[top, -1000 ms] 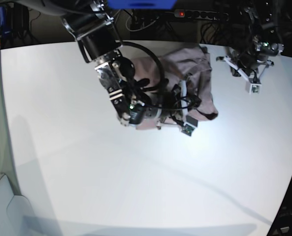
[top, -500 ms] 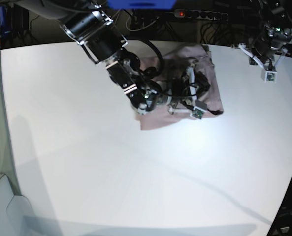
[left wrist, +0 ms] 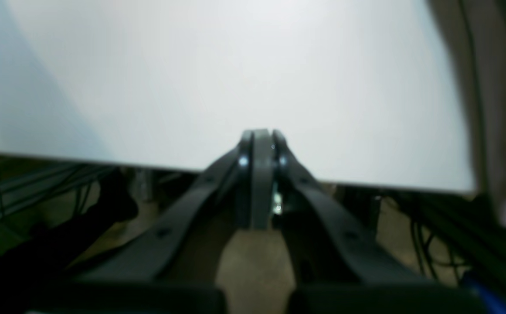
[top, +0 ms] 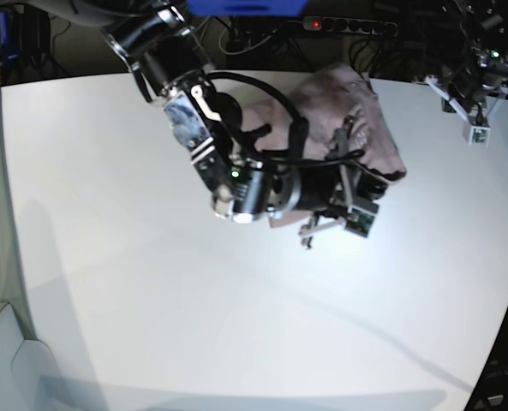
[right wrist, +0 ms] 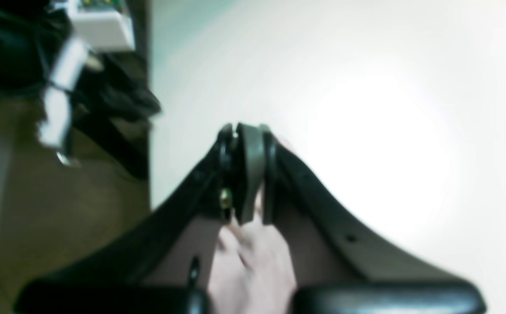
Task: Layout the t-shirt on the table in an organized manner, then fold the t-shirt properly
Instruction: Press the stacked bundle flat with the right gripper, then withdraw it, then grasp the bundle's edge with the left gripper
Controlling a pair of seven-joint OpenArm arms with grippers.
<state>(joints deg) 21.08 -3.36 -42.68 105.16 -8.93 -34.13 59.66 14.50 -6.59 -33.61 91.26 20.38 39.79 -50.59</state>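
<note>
Right gripper (right wrist: 246, 144) pinched mauve t-shirt (top: 361, 128) fold, bunched at far side of table (top: 151, 308). My left gripper (left wrist: 259, 141) pressed together, empty, far right.

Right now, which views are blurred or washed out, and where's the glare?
Both wrist views are soft. Right wrist: glare whitens the table beside the right gripper. Base: sharper, curved at its edges, a bright patch below the t-shirt.

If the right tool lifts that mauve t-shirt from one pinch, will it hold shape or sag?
Probably sag: the t-shirt lies bunched and wrinkled, so it looks soft and floppy. Pinched in the right tool, cloth droops behind the pads. It likely drags across the smooth table rather than sliding flat.
</note>
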